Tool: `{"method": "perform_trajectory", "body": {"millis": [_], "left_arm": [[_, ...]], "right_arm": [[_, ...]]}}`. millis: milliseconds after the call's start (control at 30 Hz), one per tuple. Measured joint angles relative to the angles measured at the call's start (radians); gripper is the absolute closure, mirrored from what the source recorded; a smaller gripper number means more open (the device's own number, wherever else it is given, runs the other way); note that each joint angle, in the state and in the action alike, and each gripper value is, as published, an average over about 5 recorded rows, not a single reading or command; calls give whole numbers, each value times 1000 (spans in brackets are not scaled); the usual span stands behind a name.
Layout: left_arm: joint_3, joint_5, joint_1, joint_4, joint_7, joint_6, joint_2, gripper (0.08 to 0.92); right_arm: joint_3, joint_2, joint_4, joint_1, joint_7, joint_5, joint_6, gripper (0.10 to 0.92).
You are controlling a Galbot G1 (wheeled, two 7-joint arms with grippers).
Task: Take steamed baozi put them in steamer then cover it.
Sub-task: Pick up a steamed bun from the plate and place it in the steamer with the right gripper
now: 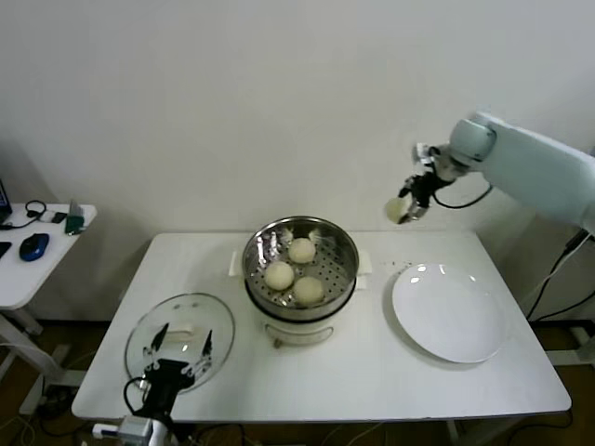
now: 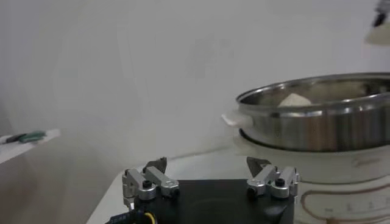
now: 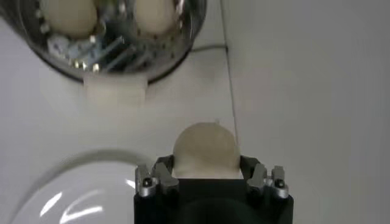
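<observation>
The steel steamer (image 1: 346, 243) stands mid-table on its white base and holds three cream baozi (image 1: 301, 250) (image 1: 279, 275) (image 1: 309, 290). My right gripper (image 1: 406, 208) is shut on a fourth baozi (image 3: 205, 150) and holds it high in the air, to the right of the steamer and behind the plate. The steamer also shows in the right wrist view (image 3: 189, 36) above and left of the held bun. My left gripper (image 1: 182, 347) is open and empty, low at the table's front left over the glass lid (image 1: 147, 327). The steamer rim shows in the left wrist view (image 2: 311, 112).
A flat white plate (image 1: 449, 311) lies right of the steamer. A small side table (image 1: 28, 269) with a blue mouse (image 1: 33, 246) stands at far left. A wall rises close behind the table.
</observation>
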Motion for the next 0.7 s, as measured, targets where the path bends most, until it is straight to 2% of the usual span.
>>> {"method": "perform_trajectory", "body": {"millis": [300,700], "left_arm": [[16,-10,-12,-13,1,0,21,177],[17,-17,-25,0,2,-2,45,177]], "right_arm": [[-185,150,74,92,45,219,-62,321],[-299,272,101,79,77,298,-96,321]]}}
